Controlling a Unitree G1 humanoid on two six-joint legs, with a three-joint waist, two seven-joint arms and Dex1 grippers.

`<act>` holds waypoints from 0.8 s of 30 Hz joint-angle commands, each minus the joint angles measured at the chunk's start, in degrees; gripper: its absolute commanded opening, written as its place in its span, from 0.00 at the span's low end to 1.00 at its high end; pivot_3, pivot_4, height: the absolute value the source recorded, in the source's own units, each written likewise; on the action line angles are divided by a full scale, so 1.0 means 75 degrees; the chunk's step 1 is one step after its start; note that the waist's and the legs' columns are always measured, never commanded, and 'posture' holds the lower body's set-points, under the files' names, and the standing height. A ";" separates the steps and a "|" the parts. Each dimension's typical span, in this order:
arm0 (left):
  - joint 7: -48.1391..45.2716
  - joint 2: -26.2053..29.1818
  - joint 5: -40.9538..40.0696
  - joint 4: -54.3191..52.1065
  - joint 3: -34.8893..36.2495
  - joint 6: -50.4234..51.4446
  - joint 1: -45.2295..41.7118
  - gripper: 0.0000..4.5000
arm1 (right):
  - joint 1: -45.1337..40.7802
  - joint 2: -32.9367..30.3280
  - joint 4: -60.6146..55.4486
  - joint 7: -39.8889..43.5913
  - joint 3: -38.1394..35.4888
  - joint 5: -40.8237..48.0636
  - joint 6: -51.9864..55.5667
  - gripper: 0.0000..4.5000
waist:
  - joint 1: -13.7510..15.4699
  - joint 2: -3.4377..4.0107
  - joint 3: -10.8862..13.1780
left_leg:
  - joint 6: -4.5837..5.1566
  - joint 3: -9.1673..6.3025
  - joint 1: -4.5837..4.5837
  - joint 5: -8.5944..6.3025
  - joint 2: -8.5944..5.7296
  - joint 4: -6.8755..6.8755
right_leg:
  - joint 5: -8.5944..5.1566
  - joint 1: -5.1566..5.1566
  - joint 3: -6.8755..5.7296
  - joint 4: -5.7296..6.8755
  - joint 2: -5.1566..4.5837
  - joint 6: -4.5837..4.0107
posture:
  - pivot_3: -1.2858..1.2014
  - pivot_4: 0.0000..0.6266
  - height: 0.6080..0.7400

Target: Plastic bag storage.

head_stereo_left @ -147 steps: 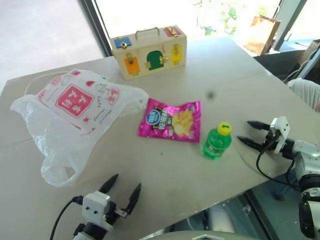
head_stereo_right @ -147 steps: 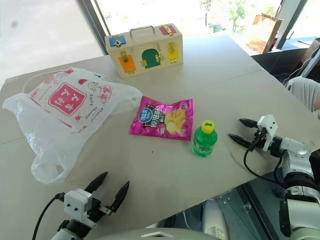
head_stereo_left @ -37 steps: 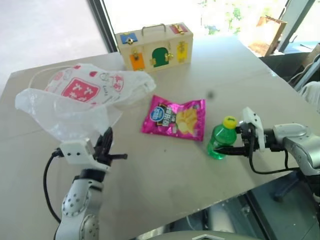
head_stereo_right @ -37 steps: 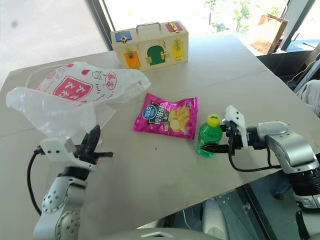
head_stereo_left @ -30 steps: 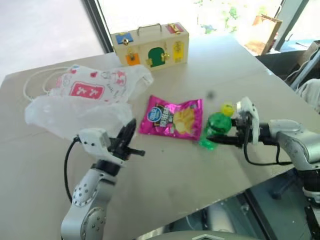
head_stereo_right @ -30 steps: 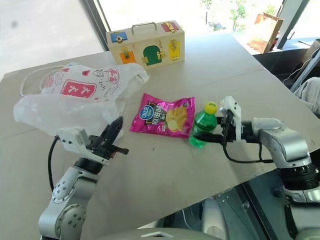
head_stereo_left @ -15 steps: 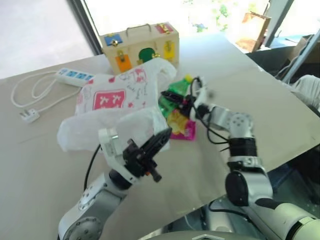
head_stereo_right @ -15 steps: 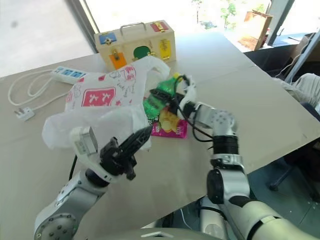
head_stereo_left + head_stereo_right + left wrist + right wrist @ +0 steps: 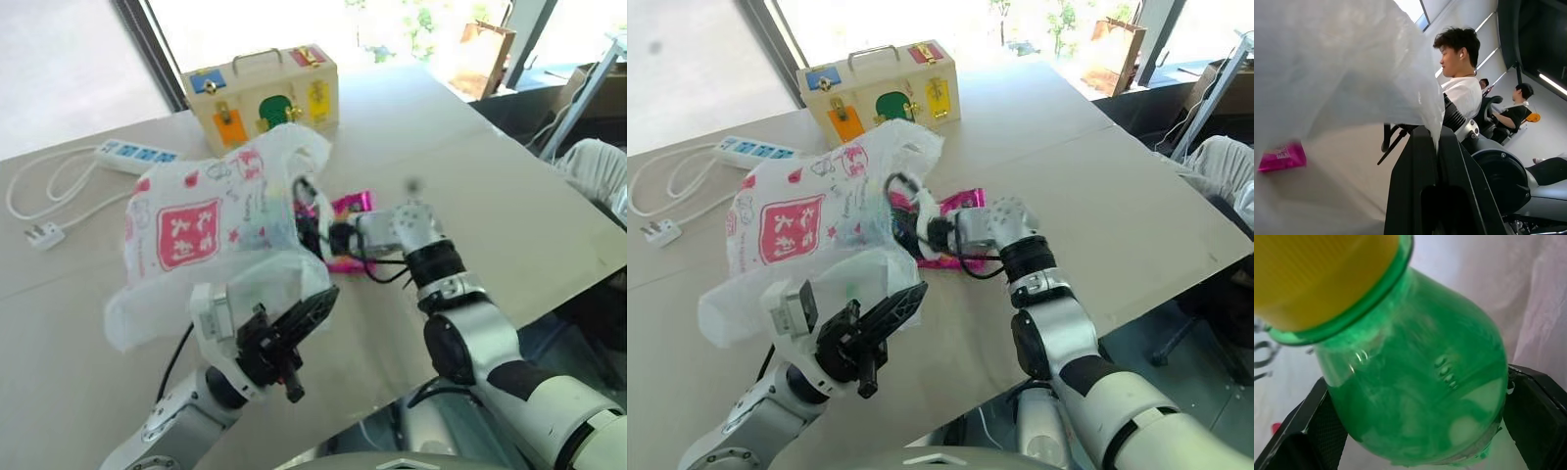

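The plastic bag [image 9: 196, 220], white and crinkly with a red square logo, is lifted off the table with its mouth facing right. My left gripper [image 9: 318, 304] is shut on the bag's lower edge, and the film is pinched between its fingers [image 9: 1420, 161] in the left wrist view. My right gripper [image 9: 309, 230] reaches into the bag's mouth. In the right wrist view a green bottle [image 9: 1415, 382] with a yellow cap spans the gap between its black fingers [image 9: 1542, 421], touching both, with bag film behind it.
A magenta chip packet [image 9: 351, 204] lies on the table under the right wrist. A wooden latch box [image 9: 263, 88] stands at the back. A white power strip [image 9: 137, 155] and its plug [image 9: 44, 235] lie at the far left. Seated people [image 9: 1462, 73] show behind.
My right gripper has carried the green bottle further left, into the bag's mouth. The left gripper has drawn the bag's edge back toward me. The bag now stands taller.
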 commanded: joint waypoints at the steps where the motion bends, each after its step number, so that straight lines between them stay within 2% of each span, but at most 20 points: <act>1: -0.0146 -0.0111 0.0097 -0.0030 -0.0090 -0.0251 0.0072 0.00 | 0.0059 0.0837 -0.0644 0.0582 0.1035 -0.0770 -0.0832 0.99 | 0.0003 0.0000 -0.0003 | 0.0000 0.0001 0.0000 0.0000 0.0000 0.0000 | 0.0000 -0.0001 0.0000 -0.0001 0.0000 0.0000 | 0.52 0.24 1.00; 8: -0.0303 -0.0181 0.0221 0.0105 -0.0100 -0.0405 0.0220 0.00 | -0.0193 0.0985 -0.0296 0.0300 -0.0196 -0.0746 -0.2176 0.99 | 0.0013 -0.0002 -0.0004 | 0.0000 -0.0001 0.0000 0.0000 -0.0004 -0.0001 | 0.0000 -0.0002 0.0000 -0.0001 -0.0001 0.0000 | 0.52 0.24 1.00; 10: -0.0311 -0.0198 0.0209 0.0133 -0.0107 -0.0409 0.0199 0.00 | -0.0202 0.1058 -0.0466 0.0385 -0.0591 -0.0368 -0.2015 0.99 | 0.0006 0.0001 -0.0002 | -0.0001 0.0000 0.0002 0.0000 -0.0003 -0.0003 | 0.0000 -0.0004 0.0000 -0.0001 0.0001 0.0000 | 0.52 0.24 1.00; 16: -0.0349 -0.0209 0.0216 0.0187 -0.0083 -0.0415 0.0130 0.00 | 0.0031 0.0875 -0.0850 0.0341 -0.0507 -0.0573 -0.2167 0.99 | 0.0005 0.0002 -0.0002 | -0.0001 0.0002 0.0002 0.0000 -0.0001 -0.0004 | 0.0000 -0.0006 0.0001 0.0000 0.0001 0.0000 | 0.52 0.24 1.00; 20: -0.0379 -0.0378 -0.0009 0.0018 0.0508 -0.0879 0.0470 0.00 | 0.0321 -0.0133 -0.1365 0.1105 0.0008 -0.1289 -0.2987 0.99 | 0.0003 0.0002 -0.0002 | 0.0000 0.0004 0.0001 0.0000 -0.0001 -0.0005 | 0.0000 -0.0007 0.0002 -0.0001 0.0001 0.0000 | 0.52 0.24 1.00; 24: -0.0250 -0.0841 -0.0947 -0.0252 0.1639 -0.1698 0.1115 0.00 | 0.0605 -0.1421 -0.1701 0.2121 0.0230 -0.2080 -0.4032 0.99 | 0.0091 -0.0002 -0.0004 | 0.0000 0.0003 -0.0001 -0.0001 -0.0004 0.0000 | 0.0000 -0.0007 -0.0002 -0.0005 -0.0007 0.0000 | 0.52 0.24 1.00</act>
